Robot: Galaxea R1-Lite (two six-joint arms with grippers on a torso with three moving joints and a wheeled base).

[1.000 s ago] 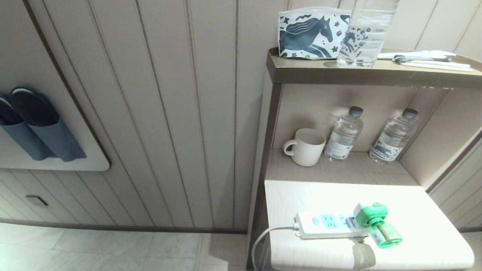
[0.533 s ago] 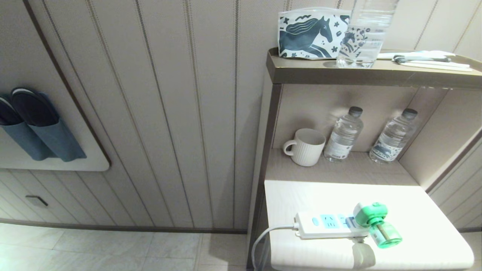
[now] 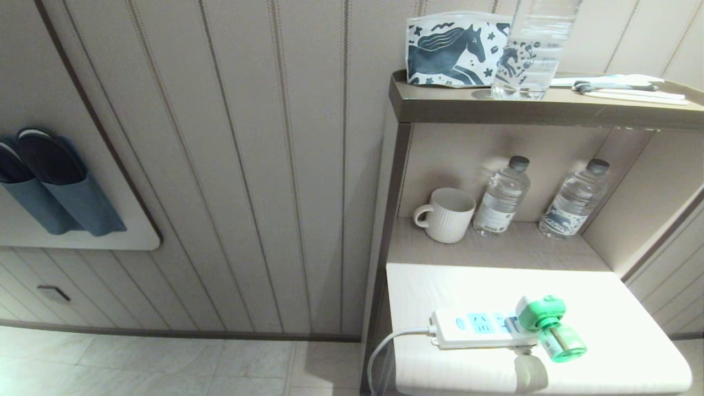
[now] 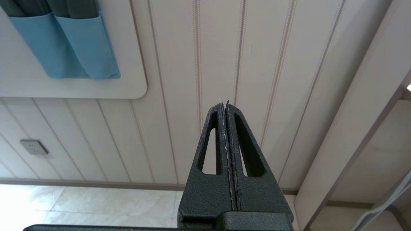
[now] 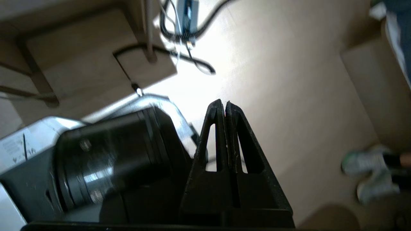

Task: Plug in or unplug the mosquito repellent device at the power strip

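The white power strip (image 3: 476,328) lies on the white ledge (image 3: 605,313) in the head view, its cord (image 3: 385,344) hanging off the left edge. The green-and-white mosquito repellent device (image 3: 547,327) sits plugged into the strip's right end, its green bottle pointing to the front right. Neither arm shows in the head view. My left gripper (image 4: 224,103) is shut and empty, facing the panelled wall low down. My right gripper (image 5: 223,102) is shut and empty, pointing at the floor beside the robot's base.
On the shelf behind the ledge stand a white mug (image 3: 446,214) and two clear water bottles (image 3: 501,196) (image 3: 575,199). The top shelf (image 3: 440,102) carries a horse-print pouch (image 3: 454,49) and a bottle (image 3: 531,49). Blue slippers (image 3: 52,181) hang on the left wall. Cables (image 5: 186,35) lie on the floor.
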